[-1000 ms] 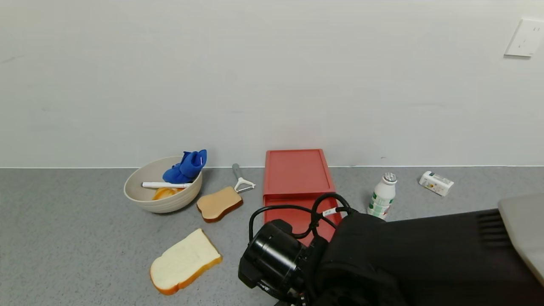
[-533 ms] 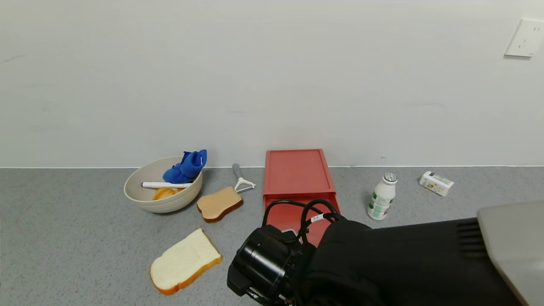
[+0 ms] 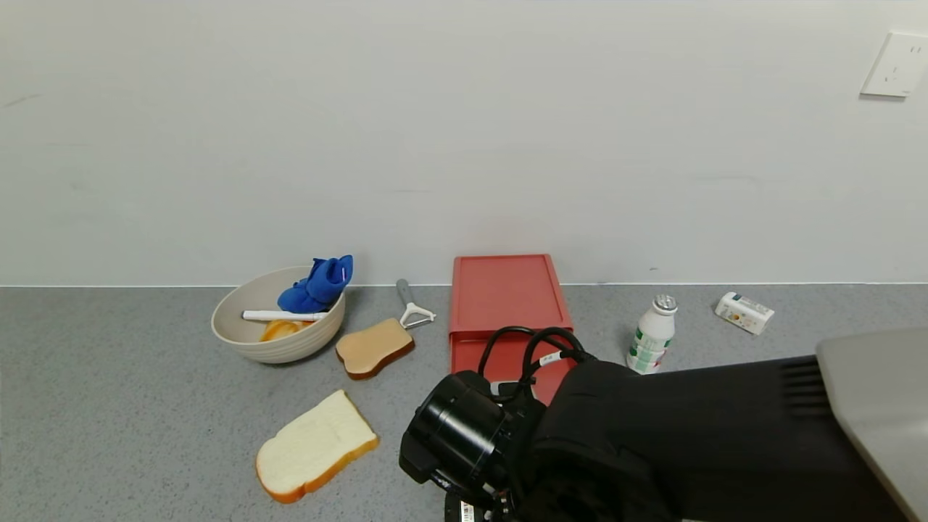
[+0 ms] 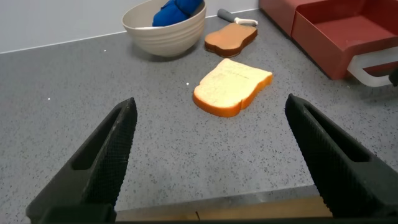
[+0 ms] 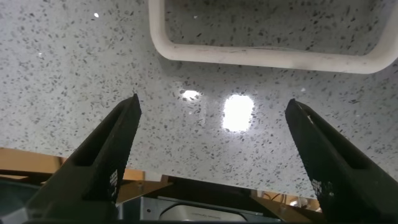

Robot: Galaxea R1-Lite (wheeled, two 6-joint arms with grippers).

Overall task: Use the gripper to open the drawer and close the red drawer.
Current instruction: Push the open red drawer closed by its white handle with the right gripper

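The coral-red drawer (image 3: 505, 293) lies against the back wall with its shallow tray (image 3: 500, 355) slid out toward me; it also shows in the left wrist view (image 4: 336, 31). Its white loop handle (image 5: 267, 56) lies just beyond my right gripper (image 5: 212, 102), which is open, empty and points down at the counter in front of the tray. In the head view the right arm's black wrist (image 3: 464, 435) and cables cover the tray's front. My left gripper (image 4: 210, 102) is open and empty, well above the counter's near edge, away from the drawer.
A beige bowl (image 3: 279, 322) with a blue cloth stands left of the drawer. A peeler (image 3: 412, 306), a brown toast slice (image 3: 373, 348) and a white bread slice (image 3: 315, 444) lie between. A white bottle (image 3: 652, 335) and a small carton (image 3: 744, 312) are to the right.
My right wrist drew back toward me and left, then shifted forward and right again. The tray stays slid out. The other objects have not moved.
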